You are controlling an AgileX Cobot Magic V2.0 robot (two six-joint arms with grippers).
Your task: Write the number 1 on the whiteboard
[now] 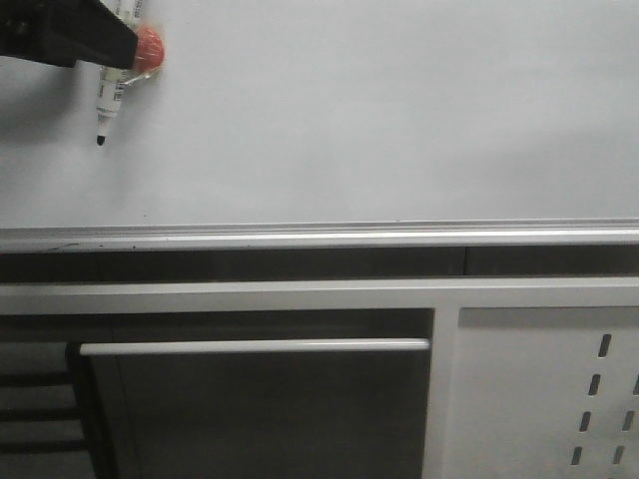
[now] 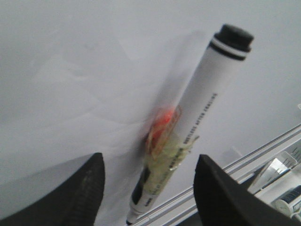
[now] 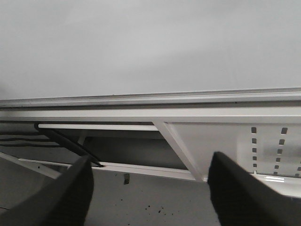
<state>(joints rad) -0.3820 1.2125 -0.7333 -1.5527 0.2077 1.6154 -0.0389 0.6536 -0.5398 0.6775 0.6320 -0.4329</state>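
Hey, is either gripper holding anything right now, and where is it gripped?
It cannot be told. The white marker pen with black tip sits between the left gripper's spread fingers without visible contact. The right gripper is open and empty.

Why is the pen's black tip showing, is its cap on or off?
Off. The marker pen shows a bare black tip pointing at the whiteboard, with no cap over it. No stroke is visible on the board.

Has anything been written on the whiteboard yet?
No. In the front view the whiteboard is plain white with no stroke on it, and the marker points its black tip at the bare board.
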